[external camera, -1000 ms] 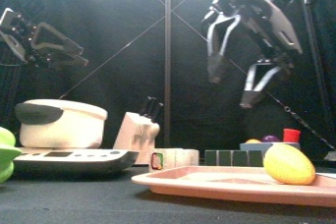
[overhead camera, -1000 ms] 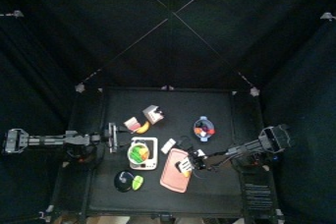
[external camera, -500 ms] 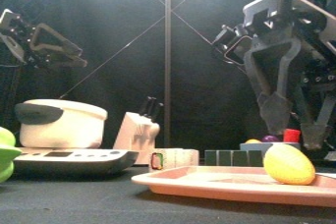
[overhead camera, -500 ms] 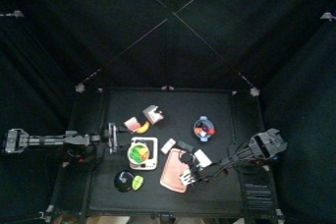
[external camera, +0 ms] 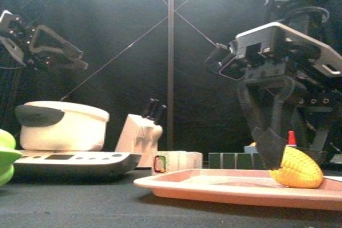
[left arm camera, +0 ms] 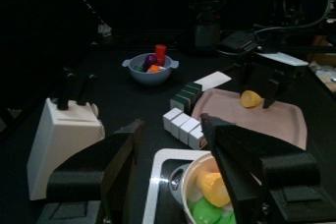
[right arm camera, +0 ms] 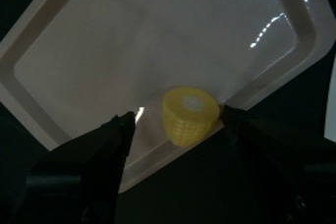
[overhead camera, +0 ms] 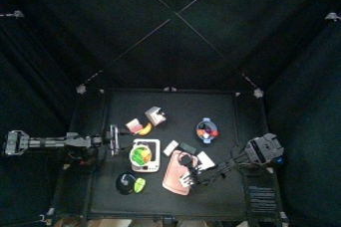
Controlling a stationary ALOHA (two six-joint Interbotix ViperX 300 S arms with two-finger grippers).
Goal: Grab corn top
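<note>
The right claw (right arm camera: 180, 130) hangs spread wide, one jaw on each side of the corn (right arm camera: 188, 116), not touching it. The corn lies on the pink tray (right arm camera: 132, 51) near one edge. In the front view the claw (external camera: 275, 152) sits low around the corn (external camera: 297, 170). The left claw (left arm camera: 178, 154) rests open over a scale (left arm camera: 178, 174).

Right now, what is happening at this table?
The right gripper hangs low around the short yellow corn cob, which stands on the pale pink plastic tray. Its jaws are open on either side of the cob and have not yet closed on it. The left gripper rests apart at the table's left side, jaws open, above a white scale with green and yellow items.
</note>
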